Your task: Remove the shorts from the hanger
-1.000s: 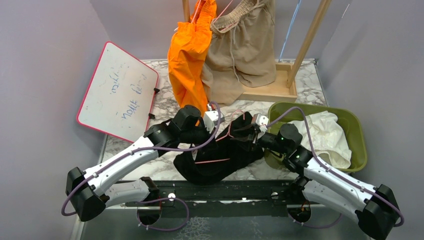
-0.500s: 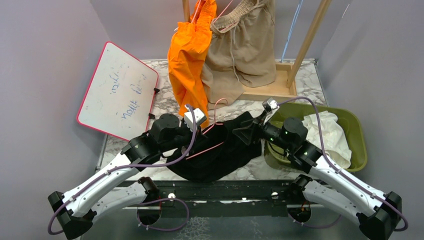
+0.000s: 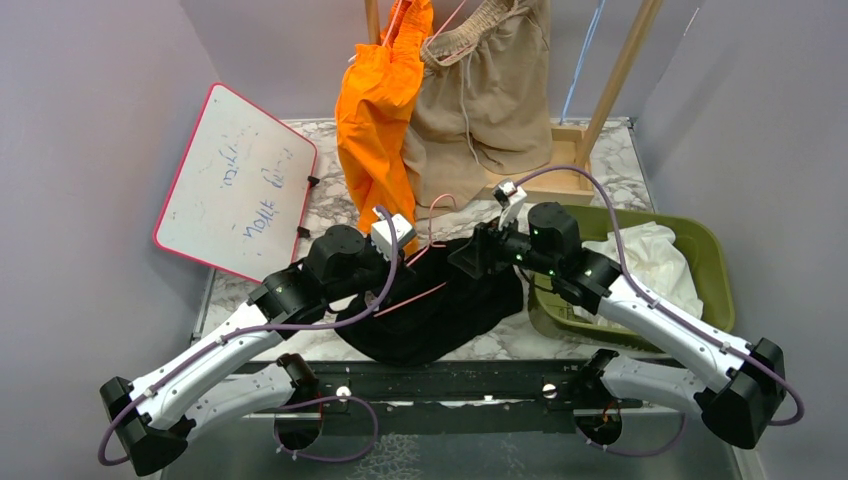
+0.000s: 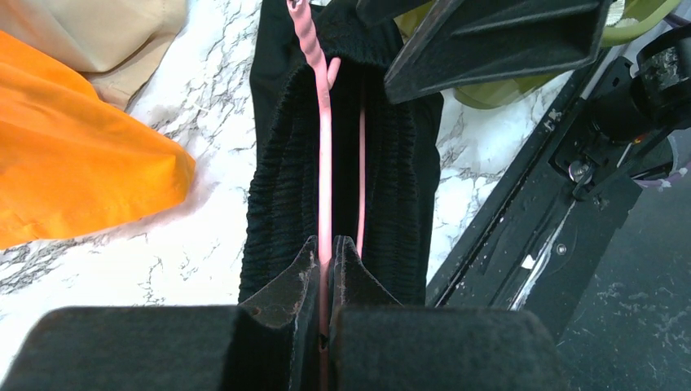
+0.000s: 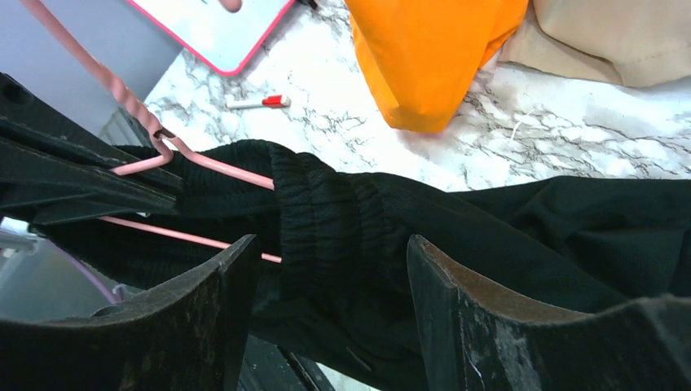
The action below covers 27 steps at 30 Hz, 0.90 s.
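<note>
Soft, even light with faint shadows; the black shorts [image 3: 430,325] lose detail.

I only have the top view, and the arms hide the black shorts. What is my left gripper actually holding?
Observer: The left gripper is shut on the wire of the pink hanger, not on cloth.
Operator: Is the waistband off the hanger?
Observer: No. In the left wrist view, two pink wires run between the gathered sides of the black shorts waistband.
Operator: And my right gripper?
Observer: The right gripper is open, its fingers straddling the gathered waistband without pinching it.
</note>
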Each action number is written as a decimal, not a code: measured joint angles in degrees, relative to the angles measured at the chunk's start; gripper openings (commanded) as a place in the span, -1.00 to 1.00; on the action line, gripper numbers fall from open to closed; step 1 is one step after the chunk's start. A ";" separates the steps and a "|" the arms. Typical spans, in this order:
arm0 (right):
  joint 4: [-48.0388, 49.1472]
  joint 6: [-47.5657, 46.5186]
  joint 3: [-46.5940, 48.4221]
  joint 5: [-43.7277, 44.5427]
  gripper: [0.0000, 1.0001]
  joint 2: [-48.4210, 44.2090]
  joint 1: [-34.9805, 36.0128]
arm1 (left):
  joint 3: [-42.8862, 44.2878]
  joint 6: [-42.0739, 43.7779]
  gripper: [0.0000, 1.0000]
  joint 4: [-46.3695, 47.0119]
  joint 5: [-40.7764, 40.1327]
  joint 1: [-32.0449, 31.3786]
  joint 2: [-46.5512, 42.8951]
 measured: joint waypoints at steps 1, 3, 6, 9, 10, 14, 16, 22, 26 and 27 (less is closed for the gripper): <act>-0.46 -0.26 0.33 0.76 0.30 0.50 0.50 | 0.00 -0.07 -1.00 0.00 -0.07 0.00 0.00; -1.27 -1.20 1.29 1.97 0.26 1.46 1.73 | 0.00 -0.24 -1.00 0.02 -0.20 0.00 0.00; -2.47 -2.82 3.39 5.03 0.00 3.15 4.00 | 0.00 -0.48 -1.00 0.13 -0.31 0.00 0.00; -2.51 -4.68 4.66 9.57 -0.37 4.55 6.03 | 0.00 -0.63 -1.00 0.33 -0.48 0.00 0.13; -2.54 -5.11 4.74 11.37 -0.43 4.70 6.43 | 0.00 -0.66 -1.00 0.33 -0.68 0.02 0.22; -2.80 -5.92 4.74 18.88 -0.81 4.68 7.23 | 0.00 -0.83 -1.00 0.37 -0.92 0.00 0.28; -2.56 -6.08 4.66 21.88 -0.94 4.37 7.21 | -0.02 -0.96 -1.00 0.37 -1.25 0.00 0.15; -1.75 -6.10 4.39 29.09 -0.98 3.72 7.23 | -1.60 -1.27 -1.00 0.83 -1.81 0.00 -2.19; -1.95 -6.01 4.39 32.59 -0.98 5.57 7.30 | -2.43 -1.31 -1.00 0.83 -2.23 0.00 -4.15; -1.95 -5.99 4.39 33.31 -0.98 6.08 7.30 | -2.58 -1.31 -1.00 0.79 -2.27 0.00 -4.74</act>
